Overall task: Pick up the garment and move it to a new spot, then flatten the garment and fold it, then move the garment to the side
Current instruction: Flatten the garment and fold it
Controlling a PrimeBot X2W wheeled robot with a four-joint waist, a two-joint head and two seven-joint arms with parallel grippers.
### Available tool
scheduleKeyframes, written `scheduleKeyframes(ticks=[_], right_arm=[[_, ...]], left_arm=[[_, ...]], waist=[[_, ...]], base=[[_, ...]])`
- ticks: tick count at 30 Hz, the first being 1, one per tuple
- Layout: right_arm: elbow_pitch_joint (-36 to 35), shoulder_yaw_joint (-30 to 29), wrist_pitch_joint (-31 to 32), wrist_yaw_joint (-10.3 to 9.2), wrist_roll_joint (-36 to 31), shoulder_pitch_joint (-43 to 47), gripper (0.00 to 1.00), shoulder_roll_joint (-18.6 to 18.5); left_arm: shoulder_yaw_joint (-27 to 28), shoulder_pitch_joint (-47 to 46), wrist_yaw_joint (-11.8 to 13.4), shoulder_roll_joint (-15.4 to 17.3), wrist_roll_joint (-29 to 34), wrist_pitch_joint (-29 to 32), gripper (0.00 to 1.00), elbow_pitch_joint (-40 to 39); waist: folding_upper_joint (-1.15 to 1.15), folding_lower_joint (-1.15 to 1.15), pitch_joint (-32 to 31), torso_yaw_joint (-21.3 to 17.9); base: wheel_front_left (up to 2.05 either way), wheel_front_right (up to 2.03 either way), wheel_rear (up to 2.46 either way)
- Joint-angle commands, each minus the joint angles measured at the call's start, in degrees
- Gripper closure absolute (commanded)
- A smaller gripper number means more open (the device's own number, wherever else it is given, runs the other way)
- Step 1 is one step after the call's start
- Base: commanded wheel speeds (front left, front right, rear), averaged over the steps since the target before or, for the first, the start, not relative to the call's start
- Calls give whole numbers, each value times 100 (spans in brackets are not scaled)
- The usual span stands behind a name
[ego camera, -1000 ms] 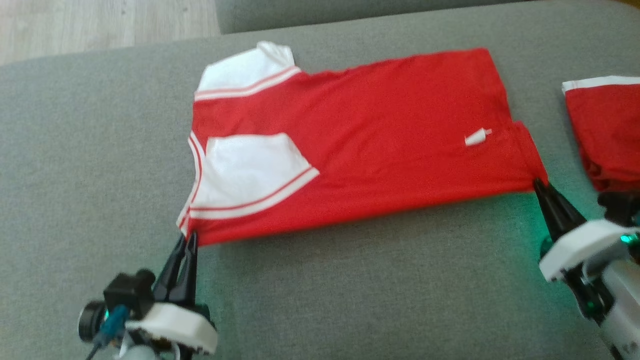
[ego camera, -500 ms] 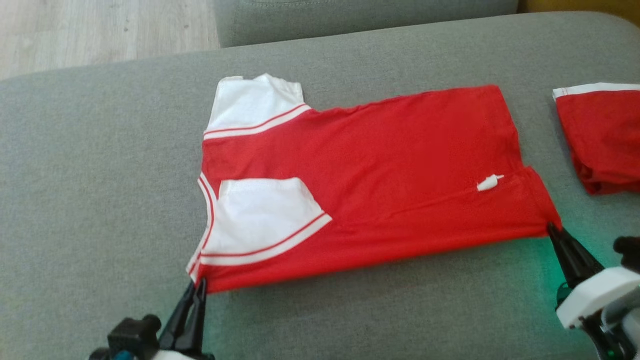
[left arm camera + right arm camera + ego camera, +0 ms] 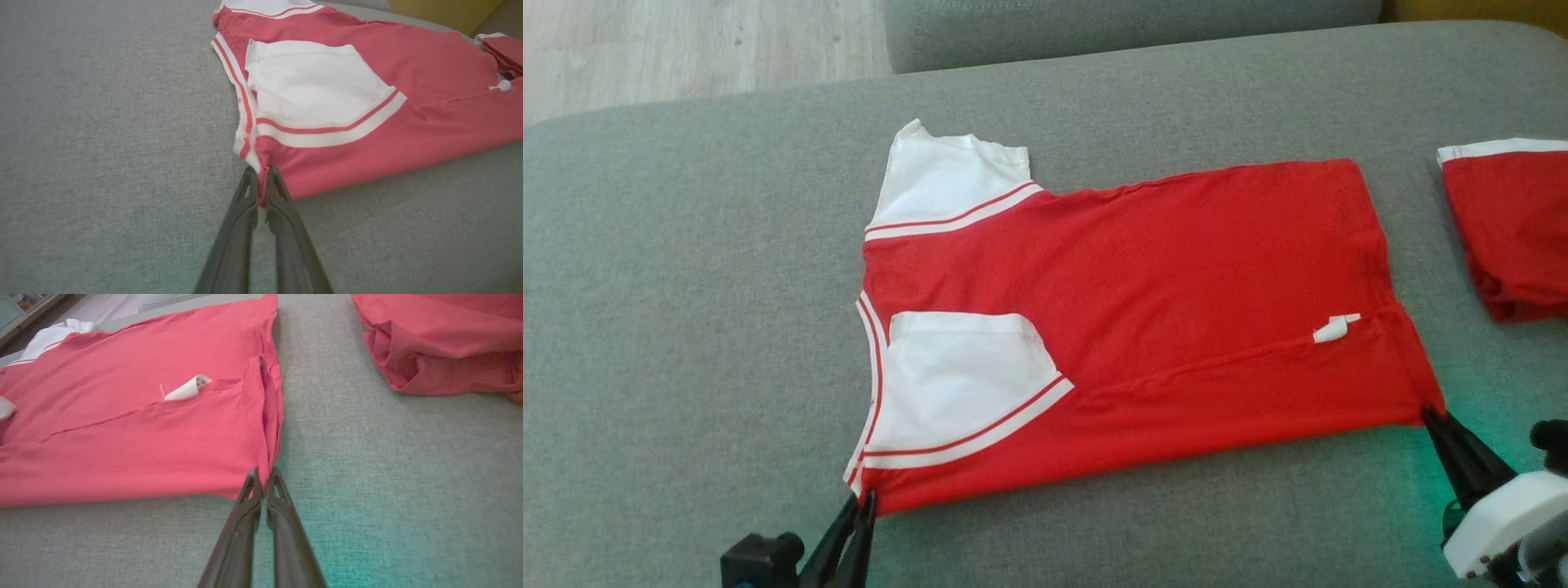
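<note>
- Spreading across nearly the whole head view, a grey cushion (image 3: 686,343) of coarse woven cloth carries everything. Its far edge curves along the top, with a back cushion (image 3: 1127,28) behind it and pale wooden floor (image 3: 686,41) past the far left corner.
- Wide bare stretches of the grey cushion lie to the left of the shirt (image 3: 1176,278) and along the near side between the two grippers. A narrower bare strip runs along the far side.
- The shirt lies flat near the middle, folded lengthwise into a long rough rectangle, neck end to the left and hem to the right. It is soft red knit, smooth except for one shallow crease along the near part.
- A second garment (image 3: 1511,237), red with a white band, lies bunched at the right edge, with a strip of bare cloth between it and the shirt's hem.
- A white sleeve (image 3: 964,384), trimmed with a red stripe, is folded onto the red body. The other sleeve (image 3: 947,175) sticks out at the far left corner.
- The left gripper (image 3: 261,173) is clamped tight on the shirt's near left corner, with red cloth pinched between its dark fingers.
- The right gripper (image 3: 263,471) is likewise pressed closed on the near right corner at the hem, with a green glow on the cushion beside it.
- A small white label (image 3: 1335,327), curled, pokes from the crease near the hem.
</note>
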Motion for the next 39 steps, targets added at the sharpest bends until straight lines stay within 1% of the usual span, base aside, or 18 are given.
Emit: scheduleKeyframes(ticks=[1, 2, 3, 6, 10, 11, 13, 15, 16, 18, 19, 21, 24, 30, 31, 32, 36, 39], right_arm=[[-170, -55, -13, -4, -66, 76, 64, -185], [-187, -142, -13, -4, -114, 102, 0, -163], [-219, -211, -37, -4, -193, 117, 0, -140], [-356, -346, -79, -4, -457, 125, 0, -55], [-633, -378, -128, -4, -588, 96, 0, 28], [-820, -363, -162, -4, -653, 46, 0, 65], [-989, -346, -220, -4, -681, -31, 0, 114], [-1121, -276, -236, -4, -706, -118, 0, 131], [-1121, -276, -236, -4, -706, -118, 0, 131], [-1237, -201, -269, -4, -716, -224, 0, 140], [-1279, -168, -285, -4, -714, -280, 0, 140], [-1354, -104, -334, -4, -711, -400, 0, 133], [-1411, -27, -418, -4, -707, -593, 0, 127], [-1378, 219, -520, -4, -694, -1029, 0, 203], [-1355, 248, -544, -4, -689, -1078, 0, 223], [-1300, 312, -591, -4, -673, -1158, 0, 259], [-1177, 448, -689, -4, -621, -1306, 0, 314], [-1066, 566, -766, -4, -573, -1428, 0, 328]], left_arm=[[190, -95, -12, 142, -29, 0, 92, -170], [191, -105, -11, 147, -28, 5, 52, -164], [194, -120, -9, 153, -27, 11, 0, -160], [253, -228, 84, 206, 45, 36, 0, -176], [345, -455, 145, 317, 147, 87, 0, -288], [440, -706, 165, 438, 224, 171, 0, -386], [513, -1080, 143, 601, 338, 352, 0, -538], [603, -1566, 45, 787, 428, 581, 0, -629], [603, -1566, 45, 787, 428, 581, 0, -629], [654, -2142, -130, 1006, 528, 904, 0, -649], [669, -2459, -255, 1096, 549, 1085, 0, -630], [665, -3117, -572, 1254, 552, 1492, 0, -528], [597, -4119, -1092, 1383, 466, 2206, 0, -204], [315, -5773, -2005, 1438, 268, 3642, 0, 684], [251, -5982, -2105, 1441, 229, 3862, 0, 808], [158, -6346, -2223, 1403, 99, 4250, 0, 1032], [-29, -6858, -2311, 1433, -30, 4994, 0, 1500], [-100, -7117, -2319, 1516, 69, 5251, 0, 1843]], waist=[[0, 0, 20, -11], [0, 0, 33, -22], [0, 0, 46, -33], [0, 0, 106, -96], [0, 0, 194, -220], [0, 0, 273, -331], [0, 0, 371, -453], [0, 0, 483, -568], [0, 0, 483, -568], [0, 0, 631, -685], [0, 0, 699, -731], [0, 0, 853, -825], [0, 0, 1092, -969], [0, 0, 1422, -1281], [0, 0, 1476, -1323], [0, 0, 1582, -1396], [0, 0, 1774, -1524], [0, 0, 1884, -1604]], base=[[0, 0, 0], [0, 0, 0], [0, 0, 0], [0, 0, 0], [0, 0, 0], [0, 0, 0], [0, 0, 0], [0, 0, 0], [0, 0, 0], [0, 0, 0], [0, 0, 0], [0, 0, 0], [0, 0, 0], [0, 0, 0], [0, 0, 0], [0, 0, 0], [0, 0, 0], [0, 0, 0]])
